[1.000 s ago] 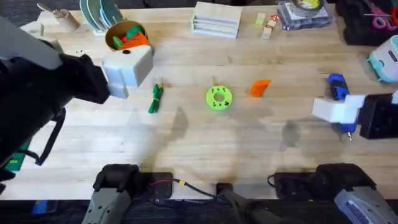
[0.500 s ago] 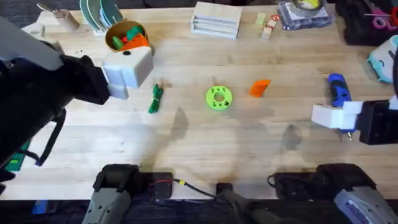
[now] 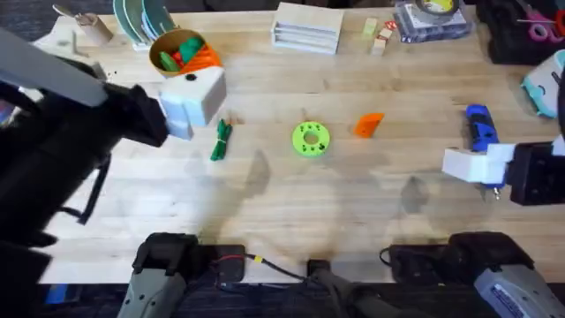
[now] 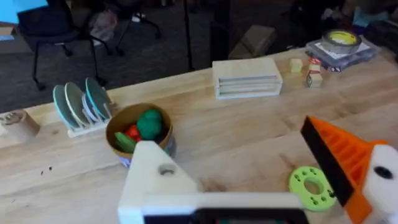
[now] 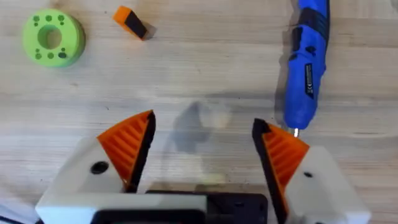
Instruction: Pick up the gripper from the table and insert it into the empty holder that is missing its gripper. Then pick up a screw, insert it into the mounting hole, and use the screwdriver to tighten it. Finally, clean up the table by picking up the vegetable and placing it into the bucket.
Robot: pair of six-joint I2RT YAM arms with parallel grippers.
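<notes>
The loose orange gripper [image 3: 369, 124] lies on the table [image 3: 265, 194], right of a lime-green disc [image 3: 310, 139]; it also shows in the right wrist view [image 5: 130, 22]. My left gripper [image 3: 196, 99] hovers open near the bucket [image 3: 180, 51]. One of its fingers is the bare white holder [image 4: 155, 183] with its mounting hole [image 4: 166, 169]; the other finger [image 4: 339, 162] carries an orange pad. A green vegetable [image 3: 220, 140] lies just right of it. My right gripper [image 5: 203, 124] stands open and empty beside the blue screwdriver [image 5: 308, 62]. The screw is too small to make out.
The bucket [image 4: 138, 127] holds green and red-orange toy vegetables. A plate rack [image 3: 141, 19], a stack of light boards [image 3: 307, 26], small blocks [image 3: 380, 37] and a tape roll on a case [image 3: 433, 18] line the far edge. Dark cases stand at the far right.
My left gripper has shifted a little to the right. My right gripper slid slightly toward the near edge a second ago and has held still since.
</notes>
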